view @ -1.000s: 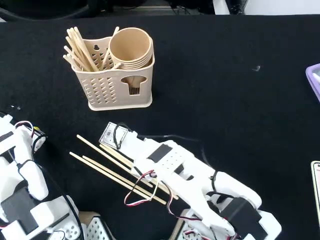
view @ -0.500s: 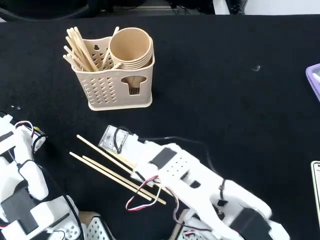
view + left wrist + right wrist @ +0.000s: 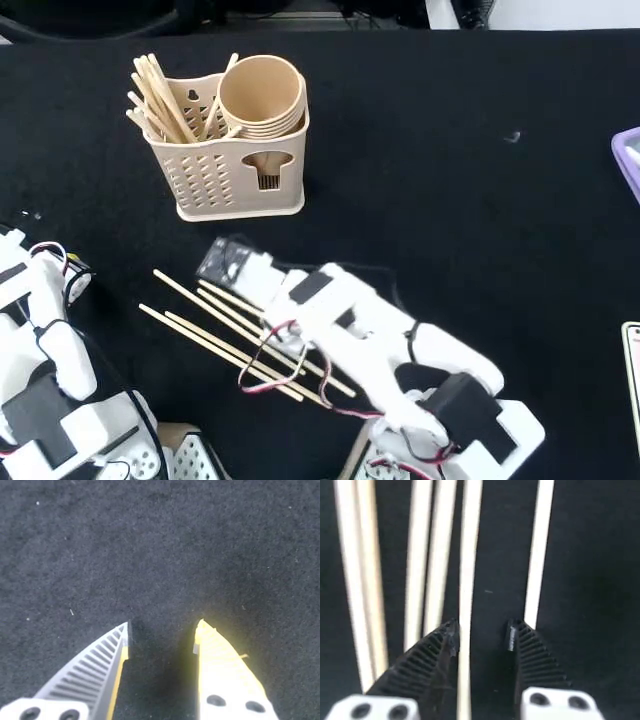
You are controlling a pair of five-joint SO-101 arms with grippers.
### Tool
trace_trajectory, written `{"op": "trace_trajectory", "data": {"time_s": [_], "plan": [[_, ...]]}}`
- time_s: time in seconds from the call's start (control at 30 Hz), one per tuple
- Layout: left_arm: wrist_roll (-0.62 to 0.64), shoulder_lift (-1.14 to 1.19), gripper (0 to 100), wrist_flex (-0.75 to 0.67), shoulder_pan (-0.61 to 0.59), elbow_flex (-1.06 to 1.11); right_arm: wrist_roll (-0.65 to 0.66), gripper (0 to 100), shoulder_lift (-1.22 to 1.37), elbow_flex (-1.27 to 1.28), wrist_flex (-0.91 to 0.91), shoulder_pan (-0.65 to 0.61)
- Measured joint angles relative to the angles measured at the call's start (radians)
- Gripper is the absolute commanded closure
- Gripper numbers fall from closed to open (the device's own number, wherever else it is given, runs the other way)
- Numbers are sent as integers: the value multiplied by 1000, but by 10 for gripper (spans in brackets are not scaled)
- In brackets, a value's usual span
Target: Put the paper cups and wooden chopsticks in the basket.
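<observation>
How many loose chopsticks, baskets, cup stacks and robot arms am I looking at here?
Loose chopsticks on the table: 6
Basket: 1
Stack of paper cups in the basket: 1
Robot arms: 2, the left arm and the right arm
Total: 10

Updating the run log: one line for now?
right gripper: open astride a loose chopstick | left gripper: open | basket: paper cups, chopsticks inside
</observation>
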Motion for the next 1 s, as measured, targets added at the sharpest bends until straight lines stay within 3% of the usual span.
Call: {"op": "trace_trajectory", "data": {"time_s": [0.17, 0.4, 0.53, 1.0], "plan": [[0, 0, 780, 0, 0, 0, 52, 874, 0, -6, 0, 78], [0, 0, 780, 0, 0, 0, 87, 886, 0, -6, 0, 81], [0, 0, 780, 0, 0, 0, 98, 991, 0, -6, 0, 81], [0, 0, 780, 0, 0, 0, 101, 987, -77, 20, 28, 86]]}}
